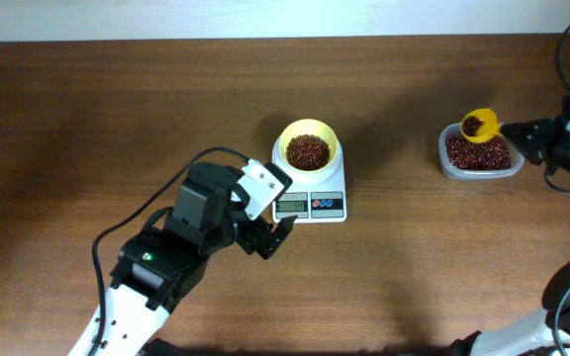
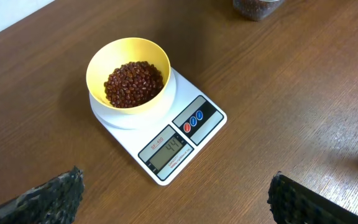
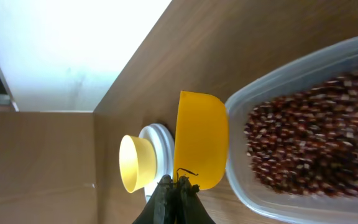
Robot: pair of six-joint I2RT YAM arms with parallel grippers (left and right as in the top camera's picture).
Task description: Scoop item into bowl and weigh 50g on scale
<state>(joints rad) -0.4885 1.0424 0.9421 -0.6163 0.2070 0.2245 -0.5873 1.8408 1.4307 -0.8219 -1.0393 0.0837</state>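
- The left gripper [image 1: 273, 237] hovers well above the table [image 1: 117, 119] just in front of the scale [image 1: 311, 205]; its jaws stand wide apart and hold nothing.
- The bowl [image 2: 123, 51] sits on the scale's platform, roughly half full of beans [image 1: 309, 151]; the display [image 2: 169, 149] seems to read 44, though the digits are small and slanted.
- Well to the right, the scoop [image 1: 479, 125] hangs over the far-left rim of the tub [image 1: 443, 158] with a small load of beans in it; the tub itself is full of them.
- The right gripper [image 1: 513, 130] is clenched on the scoop's handle; the right wrist view shows its fingers pressed together at the scoop's base.
- Step in hand, as I judge it: a top-up scoop is loaded and ready to travel; the bowl is a few grams short of target.
- The next move calls for carrying the scoop level across to the bowl, then tipping in only a little at a time; dumping the lot would likely overshoot.
- The table is dark brown wood grain, flat and matte; a pale wall [image 1: 265, 15] runs along its far edge.
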